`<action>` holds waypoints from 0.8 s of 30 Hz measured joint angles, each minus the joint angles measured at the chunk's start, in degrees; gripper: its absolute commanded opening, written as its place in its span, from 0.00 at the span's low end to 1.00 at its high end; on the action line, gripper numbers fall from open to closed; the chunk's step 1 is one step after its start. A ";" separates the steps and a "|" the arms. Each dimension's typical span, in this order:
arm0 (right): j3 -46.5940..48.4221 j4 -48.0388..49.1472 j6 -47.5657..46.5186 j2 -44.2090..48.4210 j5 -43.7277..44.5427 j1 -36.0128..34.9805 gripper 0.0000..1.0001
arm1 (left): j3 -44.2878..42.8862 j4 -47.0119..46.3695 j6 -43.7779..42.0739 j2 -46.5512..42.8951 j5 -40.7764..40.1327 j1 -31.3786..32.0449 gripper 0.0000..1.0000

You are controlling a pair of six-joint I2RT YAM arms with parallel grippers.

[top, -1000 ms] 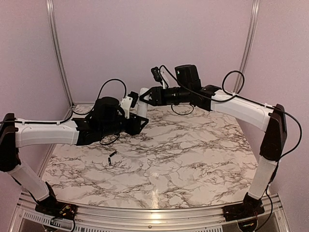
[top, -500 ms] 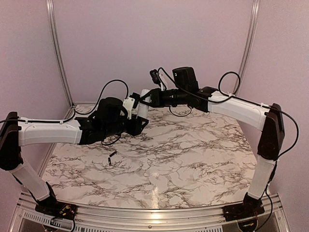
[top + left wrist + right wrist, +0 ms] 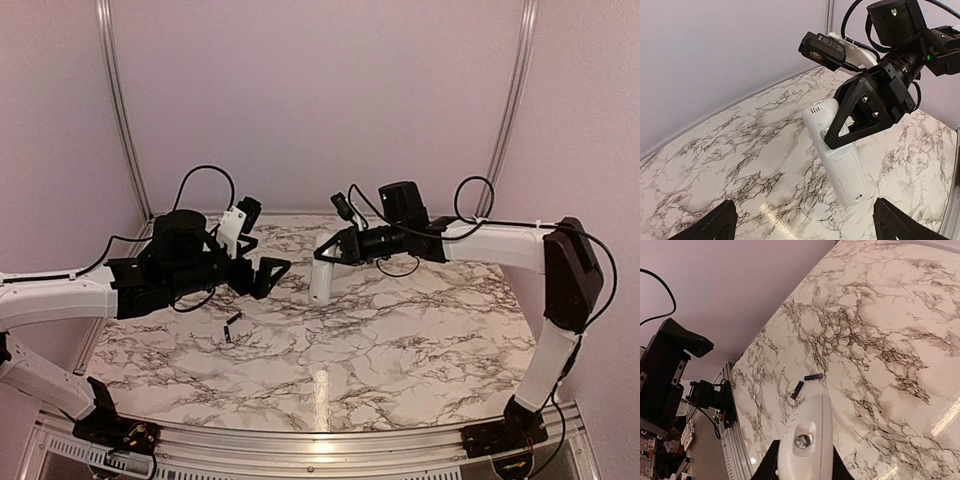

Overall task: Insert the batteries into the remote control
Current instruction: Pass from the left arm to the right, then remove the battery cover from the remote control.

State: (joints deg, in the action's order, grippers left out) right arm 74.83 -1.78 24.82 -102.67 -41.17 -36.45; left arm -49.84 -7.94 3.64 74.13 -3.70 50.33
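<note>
Above the counter (image 3: 400,330), the left tool (image 3: 275,270) has let go and drawn back, jaws wide. The right tool (image 3: 322,255) alone now grips the remote control (image 3: 321,282), which hangs end-down. The batteries (image 3: 231,328) lie on the counter unloaded, probably the freed tool's next pickup.

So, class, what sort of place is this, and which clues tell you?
Most likely a robot lab test cell: a left arm and right arm bolted to the edge of a marble-patterned table, enclosed by plain lilac walls and metal posts.
</note>
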 measured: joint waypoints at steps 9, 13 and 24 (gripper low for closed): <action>-9.77 6.78 1.64 2.73 -7.82 0.04 0.00 | 16.68 -6.23 -13.20 -4.90 0.17 6.23 0.91; -13.60 8.50 2.86 2.73 -9.20 0.02 0.00 | 17.84 -8.09 -19.39 -3.91 -0.39 10.21 0.87; -17.68 13.86 5.81 0.92 -9.33 -2.71 0.00 | 15.98 -11.08 -29.27 6.47 -1.73 15.91 0.68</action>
State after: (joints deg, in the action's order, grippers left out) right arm 57.14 12.08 30.63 -101.75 -50.50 -39.16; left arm -33.87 -19.03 -25.63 80.60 -5.43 66.24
